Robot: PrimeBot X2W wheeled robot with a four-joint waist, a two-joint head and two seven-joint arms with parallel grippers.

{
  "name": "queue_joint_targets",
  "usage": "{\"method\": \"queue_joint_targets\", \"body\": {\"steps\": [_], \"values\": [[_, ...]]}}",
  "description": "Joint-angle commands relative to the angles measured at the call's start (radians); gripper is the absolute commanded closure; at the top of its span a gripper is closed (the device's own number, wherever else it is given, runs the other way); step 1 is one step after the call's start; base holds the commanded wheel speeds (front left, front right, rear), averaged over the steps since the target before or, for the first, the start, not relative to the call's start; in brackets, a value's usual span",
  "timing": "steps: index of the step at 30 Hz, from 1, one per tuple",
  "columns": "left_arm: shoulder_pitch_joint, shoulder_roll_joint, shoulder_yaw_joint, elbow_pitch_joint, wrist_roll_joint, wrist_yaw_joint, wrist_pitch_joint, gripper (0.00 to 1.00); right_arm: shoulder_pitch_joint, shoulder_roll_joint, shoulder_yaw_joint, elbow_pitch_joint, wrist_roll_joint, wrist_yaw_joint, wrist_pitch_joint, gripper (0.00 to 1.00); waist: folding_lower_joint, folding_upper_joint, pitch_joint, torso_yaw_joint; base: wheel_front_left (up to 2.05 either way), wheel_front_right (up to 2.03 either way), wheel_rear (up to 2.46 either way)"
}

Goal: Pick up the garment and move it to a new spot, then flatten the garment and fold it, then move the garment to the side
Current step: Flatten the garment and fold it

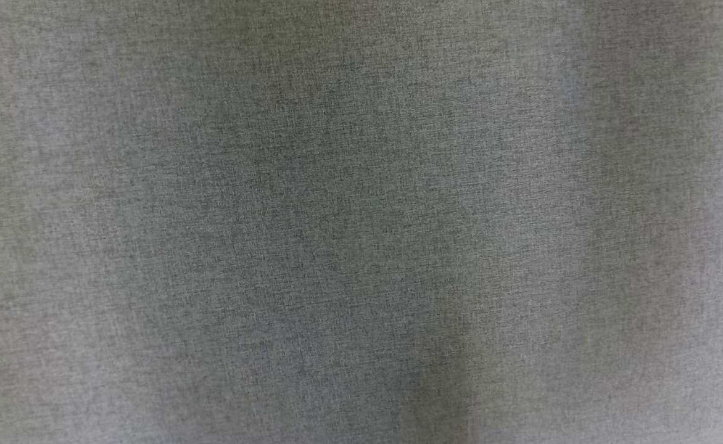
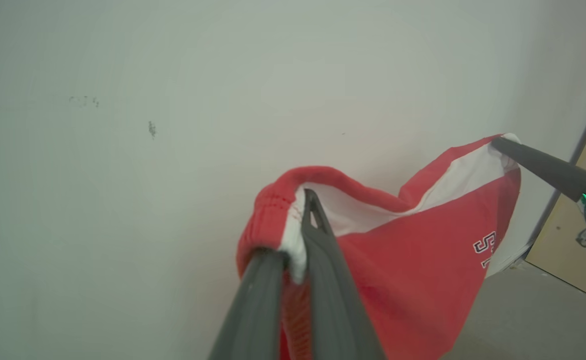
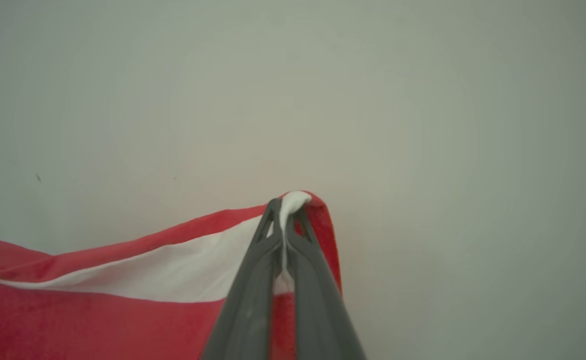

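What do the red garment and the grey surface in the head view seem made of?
The garment: soft matte fabric, likely a sports knit; it drapes, with a gathered stitched band. The grey surface: matte woven cloth, by its fine flecked weave.

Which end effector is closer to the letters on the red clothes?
Right. The right end effector pinches a corner of the garment just above the letters; the left end effector grips the elastic edge farther away across the cloth.
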Motion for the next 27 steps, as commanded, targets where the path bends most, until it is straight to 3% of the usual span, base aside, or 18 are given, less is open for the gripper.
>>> {"method": "queue_joint_targets", "body": {"steps": [1, 8, 14, 18, 27], "values": [[0.015, 0.007, -0.007, -0.008, -0.024, 0.002, -0.021, 1.0, 0.011, 0.002, 0.007, -0.001, 0.019, -0.002, -0.009, 1.0, -0.0001, -0.0002, 0.0, 0.004, 0.0, 0.0, 0.0], [0.138, 0.058, -0.075, -0.121, -0.071, 0.002, -0.106, 1.0, 0.163, -0.025, 0.099, -0.094, 0.1, -0.002, -0.045, 1.0, -0.0001, -0.0002, -0.047, 0.019, 0.0, 0.0, 0.0], [0.345, 0.108, -0.098, -0.251, -0.069, 0.002, -0.137, 1.0, 0.403, -0.072, 0.169, -0.237, 0.21, -0.002, -0.081, 1.0, -0.0001, -0.0002, -0.131, 0.03, 0.0, 0.0, 0.0], [0.515, 0.117, -0.032, -0.315, -0.04, 0.002, -0.14, 1.0, 0.586, -0.115, 0.201, -0.337, 0.262, -0.002, -0.095, 1.0, -0.0001, -0.0002, -0.193, 0.036, 0.0, 0.0, 0.0], [1.0, 0.066, 0.172, -0.471, 0.146, 0.033, -0.139, 1.0, 1.01, -0.194, 0.184, -0.541, 0.3, -0.002, -0.101, 1.0, -0.0001, -0.0002, -0.343, 0.042, 0.0, 0.0, 0.0]]}}
